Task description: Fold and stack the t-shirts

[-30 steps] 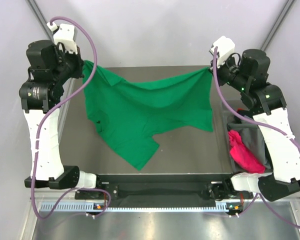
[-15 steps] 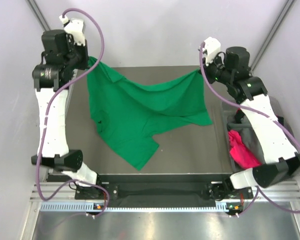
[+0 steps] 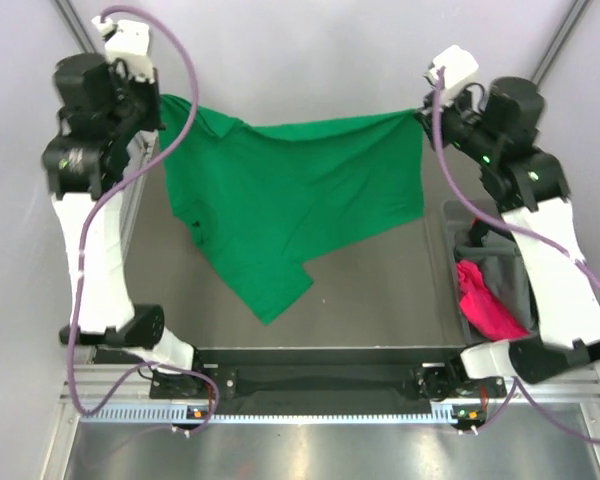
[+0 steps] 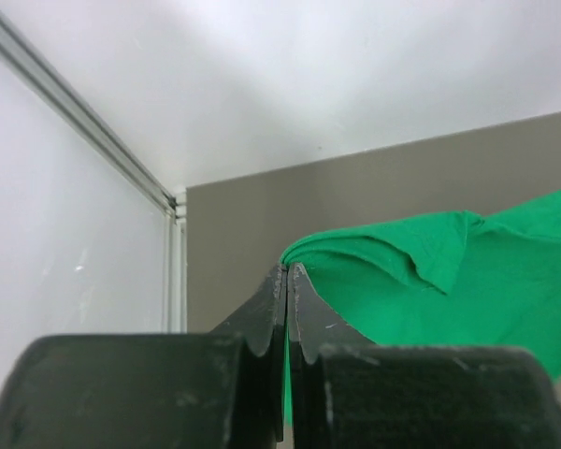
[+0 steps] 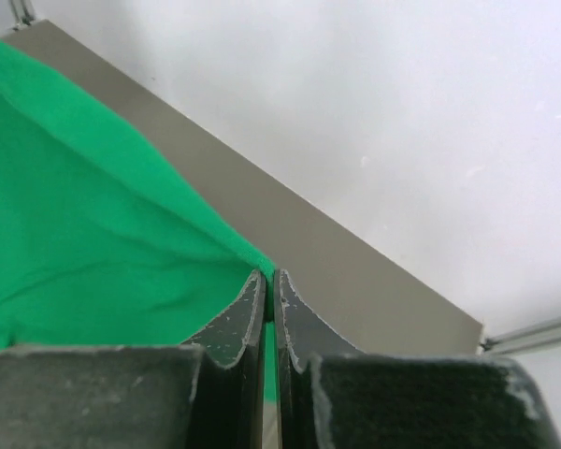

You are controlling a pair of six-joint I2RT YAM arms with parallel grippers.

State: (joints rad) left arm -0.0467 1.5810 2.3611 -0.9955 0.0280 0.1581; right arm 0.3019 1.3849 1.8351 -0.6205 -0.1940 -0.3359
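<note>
A bright green t-shirt [image 3: 290, 200] hangs stretched in the air between my two arms, its lower part drooping toward the table. My left gripper [image 3: 160, 100] is shut on its left top corner; in the left wrist view the green cloth [image 4: 430, 281] is pinched between the black fingers [image 4: 262, 318] of the left gripper [image 4: 287, 271]. My right gripper [image 3: 423, 112] is shut on the right top corner, and the right wrist view shows the green fabric [image 5: 84, 215] clamped in the right gripper [image 5: 269, 277]. A magenta-pink t-shirt [image 3: 485, 300] lies with grey and dark cloth at the right.
A dark bin [image 3: 460, 235] at the table's right edge holds the pink and grey garments [image 3: 510, 280]. The grey table top [image 3: 380, 290] lies under the hanging shirt. Light walls stand behind and to both sides, with metal frame rails [image 3: 75, 25] in the corners.
Both arms have risen and pulled apart, so the green t-shirt's top edge is drawn tauter and higher. Its lower tail has lifted a little off the table.
</note>
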